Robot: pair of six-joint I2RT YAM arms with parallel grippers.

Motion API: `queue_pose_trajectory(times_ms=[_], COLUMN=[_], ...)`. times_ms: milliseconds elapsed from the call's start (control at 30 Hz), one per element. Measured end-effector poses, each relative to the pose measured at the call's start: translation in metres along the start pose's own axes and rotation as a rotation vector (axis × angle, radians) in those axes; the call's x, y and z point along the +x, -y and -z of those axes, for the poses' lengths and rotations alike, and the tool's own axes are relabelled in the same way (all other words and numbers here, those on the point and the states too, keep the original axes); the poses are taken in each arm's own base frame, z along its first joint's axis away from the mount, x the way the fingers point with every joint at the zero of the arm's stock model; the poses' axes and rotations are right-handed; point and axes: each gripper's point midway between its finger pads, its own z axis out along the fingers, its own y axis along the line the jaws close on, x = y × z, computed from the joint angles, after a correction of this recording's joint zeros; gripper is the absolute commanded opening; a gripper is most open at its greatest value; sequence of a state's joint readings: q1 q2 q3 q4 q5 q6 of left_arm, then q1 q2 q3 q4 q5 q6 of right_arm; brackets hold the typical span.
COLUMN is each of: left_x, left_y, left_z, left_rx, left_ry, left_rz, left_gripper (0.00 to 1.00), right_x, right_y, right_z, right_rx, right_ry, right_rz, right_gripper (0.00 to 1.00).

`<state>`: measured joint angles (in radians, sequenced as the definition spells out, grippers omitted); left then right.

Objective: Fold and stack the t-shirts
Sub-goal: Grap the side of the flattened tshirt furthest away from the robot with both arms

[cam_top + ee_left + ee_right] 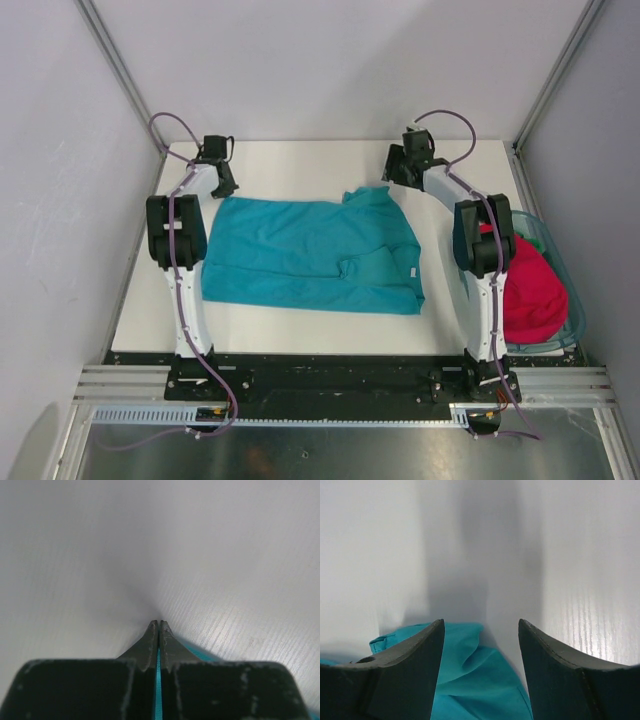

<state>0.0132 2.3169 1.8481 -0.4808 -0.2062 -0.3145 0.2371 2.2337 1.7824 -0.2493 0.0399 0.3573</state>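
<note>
A teal-blue t-shirt (310, 255) lies spread on the white table (300, 165), partly folded at its right side. My left gripper (224, 186) is at the shirt's far left corner. In the left wrist view this gripper (159, 623) is shut, with a thin strip of the teal cloth (158, 680) pinched between its fingers. My right gripper (392, 174) is at the shirt's far right corner, by the sleeve. In the right wrist view it (481, 623) stands open over rumpled teal cloth (470, 680), which lies between and below the fingers. A magenta-red t-shirt (530, 285) lies bunched in the basket.
A translucent teal plastic basket (556, 258) sits at the table's right edge, beside the right arm. Grey walls enclose the table at the back and both sides. Bare white tabletop shows behind the shirt and along its front edge (300, 335).
</note>
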Motion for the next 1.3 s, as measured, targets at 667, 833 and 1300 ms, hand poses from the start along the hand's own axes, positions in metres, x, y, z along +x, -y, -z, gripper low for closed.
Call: queue_pose_trajectory(times_ms=[667,833,1300], left_x=[-0.004,-0.015,-0.032], left_y=[0.000,0.001,-0.005], left_z=[0.004,0.015,0.037], left_rx=[0.003,0.007,-0.001], left_ry=[0.010,0.037,0.085], left_rz=[0.004,0.009,0.034], left_gripper=[0.00,0.00,0.00], right_x=[0.028,0.002,-0.006], right_y=[-0.018,-0.027,-0.031], right_z=[-0.025,-0.019,0.005], right_rx=[-0.057,-0.069,-0.062], right_ry=[-0.096,-0.047,-0.004], right_rz=[-0.048,-0.050,-0.006], right_gripper=[0.03,0.00,0.01])
